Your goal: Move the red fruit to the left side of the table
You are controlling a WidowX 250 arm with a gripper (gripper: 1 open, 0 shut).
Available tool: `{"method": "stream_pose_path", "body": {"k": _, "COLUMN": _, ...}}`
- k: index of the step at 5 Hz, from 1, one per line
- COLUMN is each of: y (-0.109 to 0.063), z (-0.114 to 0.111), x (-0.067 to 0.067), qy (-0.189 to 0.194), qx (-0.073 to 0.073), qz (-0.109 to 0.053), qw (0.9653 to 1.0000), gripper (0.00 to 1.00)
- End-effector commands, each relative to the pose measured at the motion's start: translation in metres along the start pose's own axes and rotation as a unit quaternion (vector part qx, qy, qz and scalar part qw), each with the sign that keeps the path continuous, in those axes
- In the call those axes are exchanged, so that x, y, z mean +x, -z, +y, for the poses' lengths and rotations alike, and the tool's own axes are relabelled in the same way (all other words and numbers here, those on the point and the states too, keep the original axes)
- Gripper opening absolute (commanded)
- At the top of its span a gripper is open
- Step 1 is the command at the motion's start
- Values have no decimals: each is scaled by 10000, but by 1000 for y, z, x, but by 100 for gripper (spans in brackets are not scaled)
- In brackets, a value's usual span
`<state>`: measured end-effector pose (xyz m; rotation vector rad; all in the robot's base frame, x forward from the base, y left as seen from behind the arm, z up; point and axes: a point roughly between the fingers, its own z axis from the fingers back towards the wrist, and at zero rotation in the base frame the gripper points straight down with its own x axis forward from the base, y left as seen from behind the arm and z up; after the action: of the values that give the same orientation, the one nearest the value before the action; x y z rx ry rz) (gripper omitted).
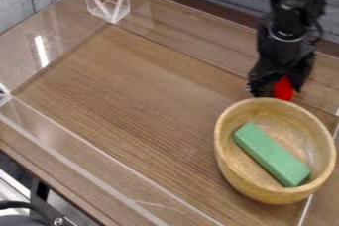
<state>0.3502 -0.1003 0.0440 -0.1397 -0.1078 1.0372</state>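
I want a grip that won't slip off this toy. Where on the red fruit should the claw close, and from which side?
Across the round middle of the red fruit, coming straight down from above. It is small, and the wooden bowl sits close on its near side, leaving little room for a sideways approach. The claw is already closed on it, fingers on either side; the claw hides most of the fruit.

Wood-grain table (119, 101), walled in clear acrylic.
Bearing a round wooden bowl (239, 170) near right and the red fruit (282, 88) just behind it.
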Motion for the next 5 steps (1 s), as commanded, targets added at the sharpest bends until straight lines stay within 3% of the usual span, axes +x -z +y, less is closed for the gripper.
{"method": "stream_pose_path", "body": {"k": 1, "y": -4, "z": -8, "x": 3, "qy": 105, "qx": -222, "qz": -230, "qw": 9994, "gripper": 100}}
{"method": "stream_pose_path", "body": {"k": 2, "y": 5, "z": -4, "x": 5, "qy": 129, "qx": -206, "qz": -339, "qw": 9991, "gripper": 0}}
{"method": "stream_pose_path", "body": {"k": 5, "y": 22, "z": 7, "x": 11, "qy": 612, "qx": -100, "qz": -609, "qw": 9962, "gripper": 0}}
